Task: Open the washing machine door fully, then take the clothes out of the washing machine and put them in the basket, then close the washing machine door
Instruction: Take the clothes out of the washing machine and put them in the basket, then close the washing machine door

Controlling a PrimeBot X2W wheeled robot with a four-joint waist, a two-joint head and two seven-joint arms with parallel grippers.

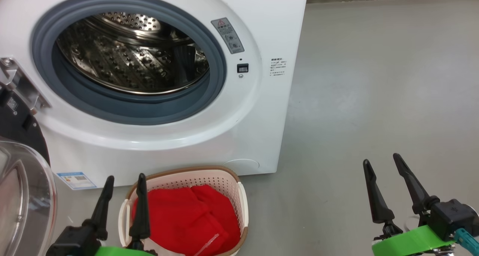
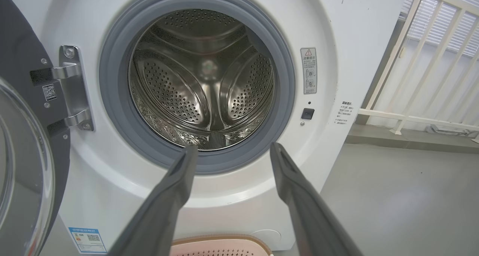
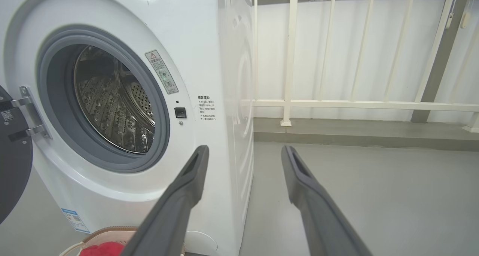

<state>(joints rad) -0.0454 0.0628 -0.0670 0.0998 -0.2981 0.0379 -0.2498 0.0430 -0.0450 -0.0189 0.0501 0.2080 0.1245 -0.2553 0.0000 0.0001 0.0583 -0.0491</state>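
The washing machine (image 1: 258,35) is in the upper left. Its door (image 1: 22,196) hangs open at the left edge. The red clothes (image 1: 179,218) lie in the basket (image 1: 209,180) at the bottom. The left gripper (image 1: 125,177) and the right gripper (image 1: 381,159) are both spread wide, holding nothing.

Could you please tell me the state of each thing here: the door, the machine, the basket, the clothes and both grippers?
washing machine door: open, swung to the left
washing machine: no clothes in the drum
basket: upright on the floor, loaded
clothes: inside the basket
left gripper: open, holding nothing
right gripper: open, holding nothing
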